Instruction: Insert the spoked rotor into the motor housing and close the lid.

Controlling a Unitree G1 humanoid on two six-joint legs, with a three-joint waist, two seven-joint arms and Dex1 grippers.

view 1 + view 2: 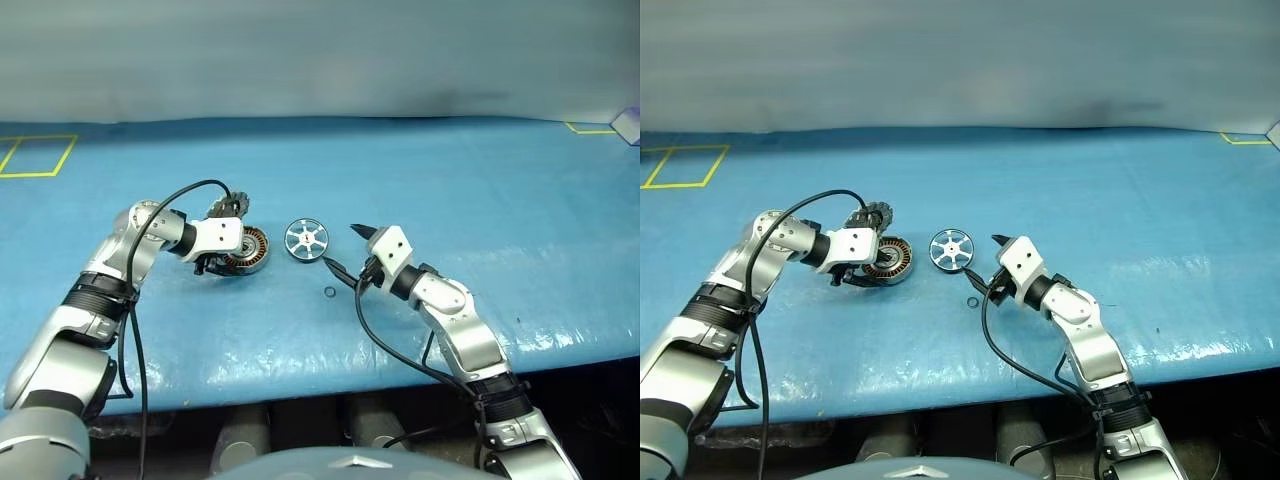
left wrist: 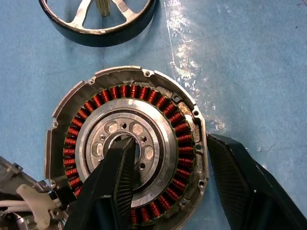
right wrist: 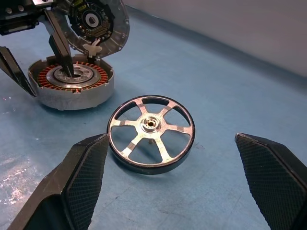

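Nearest the head camera, the right gripper (image 1: pixel 342 250) is being held with its two black fingers spread wide, nothing being gripped between them. In the right wrist view these fingers (image 3: pixel 86 172) are being kept apart on either side of the spoked rotor (image 3: pixel 151 132), which is lying flat on the blue table cover (image 1: pixel 480 200) just beside the motor housing (image 1: pixel 247 250), on the housing's right. One finger is seen just beside the rotor's rim; whether it is touching cannot be told.

At the housing, the left gripper (image 2: pixel 168 177) is being held partly open over the winding face. One of its fingers (image 2: pixel 115 177) is being set in the housing's grey central bore, while the other is being kept outside the silver rim, the ring of copper-orange windings lying between them. Whether the wall is actually being clamped cannot be told.

Just behind the housing, the toothed lid (image 3: pixel 98 24) is being seen standing tilted on its edge. Between the housing and the right gripper, in front of the rotor, a small dark ring (image 1: pixel 330 292) is lying on the cover.
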